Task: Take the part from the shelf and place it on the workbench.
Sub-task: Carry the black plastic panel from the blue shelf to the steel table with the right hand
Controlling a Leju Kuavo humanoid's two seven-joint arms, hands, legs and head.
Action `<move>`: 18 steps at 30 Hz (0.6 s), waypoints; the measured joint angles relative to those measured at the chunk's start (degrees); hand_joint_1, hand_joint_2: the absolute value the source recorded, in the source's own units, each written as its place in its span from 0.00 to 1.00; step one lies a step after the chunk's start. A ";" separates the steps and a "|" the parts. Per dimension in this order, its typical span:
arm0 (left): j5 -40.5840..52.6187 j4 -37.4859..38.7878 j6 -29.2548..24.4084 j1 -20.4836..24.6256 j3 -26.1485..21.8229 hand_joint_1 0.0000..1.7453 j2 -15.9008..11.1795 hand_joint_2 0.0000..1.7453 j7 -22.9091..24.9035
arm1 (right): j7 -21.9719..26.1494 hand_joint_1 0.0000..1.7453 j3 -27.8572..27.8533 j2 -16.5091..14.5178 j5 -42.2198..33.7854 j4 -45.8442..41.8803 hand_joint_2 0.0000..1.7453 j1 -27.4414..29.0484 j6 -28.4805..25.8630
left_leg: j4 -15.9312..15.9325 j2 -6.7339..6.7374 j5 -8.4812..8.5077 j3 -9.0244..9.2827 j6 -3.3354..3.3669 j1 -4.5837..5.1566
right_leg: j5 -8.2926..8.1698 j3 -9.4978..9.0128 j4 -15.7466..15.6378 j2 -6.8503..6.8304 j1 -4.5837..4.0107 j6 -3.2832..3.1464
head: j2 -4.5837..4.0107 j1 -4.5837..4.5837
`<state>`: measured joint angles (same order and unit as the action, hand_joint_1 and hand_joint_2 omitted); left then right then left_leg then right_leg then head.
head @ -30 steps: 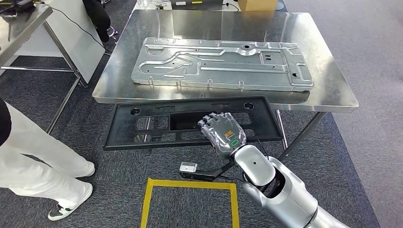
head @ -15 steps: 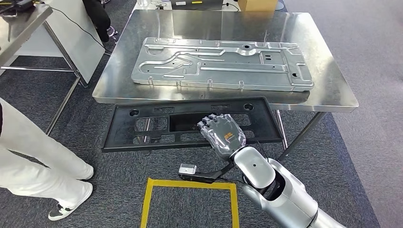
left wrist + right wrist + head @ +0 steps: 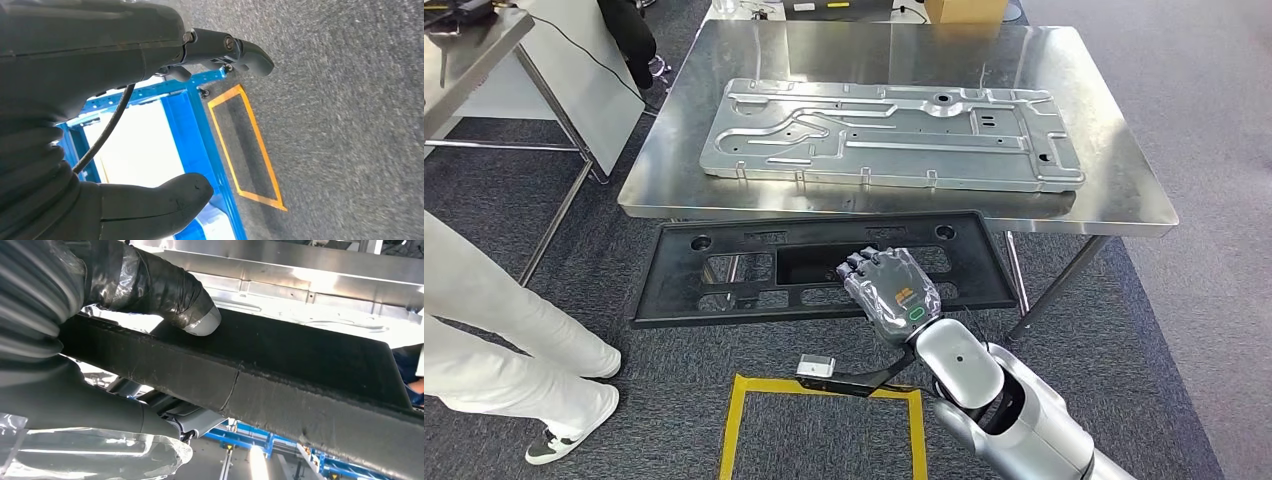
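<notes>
Right hand: the right hand (image 3: pixel 892 287) was clamped on the near edge of the black plastic frame panel (image 3: pixel 724 282), thumb on one face and fingers (image 3: pixel 197 315) on the other, as the right wrist view showed.
Left hand: the left hand (image 3: pixel 150 100) hung over the grey carpet (image 3: pixel 350 125) with thumb and fingers apart, nothing between them.
Part position: the panel was held flat in the air, short of the steel workbench (image 3: pixel 1124 200) and seemingly a little above its top.
Grip risk: one hand held a long panel at a single point near its middle, so the far ends could sag or twist out of the fingers.
Edge risk: if lowered too soon, the panel's far rim could strike the bench's front edge.
Bench risk: the silver stamped metal plate (image 3: pixel 894 135) covered a good part of the top, so the panel might land on it or overhang and tip.
Bystander: a person's leg in white trousers (image 3: pixel 494 320) stood close to the panel's left end and could be clipped.
</notes>
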<state>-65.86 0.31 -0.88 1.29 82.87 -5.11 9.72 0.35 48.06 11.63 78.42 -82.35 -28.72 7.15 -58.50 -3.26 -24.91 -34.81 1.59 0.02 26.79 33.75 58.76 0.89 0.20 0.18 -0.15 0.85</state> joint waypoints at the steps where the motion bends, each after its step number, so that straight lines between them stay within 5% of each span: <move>1: -0.02 0.00 -0.03 0.00 0.01 0.00 -0.01 1.00 0.23 | -0.03 1.00 0.00 0.00 0.08 -0.35 1.00 0.14 0.04 | 0.00 0.00 0.00 0.00 0.00 0.00 | 0.00 0.00 0.00 0.00 0.00 0.00 | 0.00 0.00; 18: -0.41 0.00 0.03 0.01 -0.01 0.00 0.02 1.00 0.97 | -0.09 1.00 0.00 0.00 0.63 -2.80 1.00 1.22 0.34 | 0.00 0.00 -0.01 0.00 0.00 0.00 | 0.01 0.00 0.00 0.00 0.00 0.00 | 0.00 0.00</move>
<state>-66.27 0.31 -0.85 1.31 82.86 -5.09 10.69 0.26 48.06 11.63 79.05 -85.15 -27.49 7.50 -58.50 -3.26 -24.92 -34.81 1.59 0.02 26.80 33.75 58.76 0.89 0.20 0.17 -0.15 0.85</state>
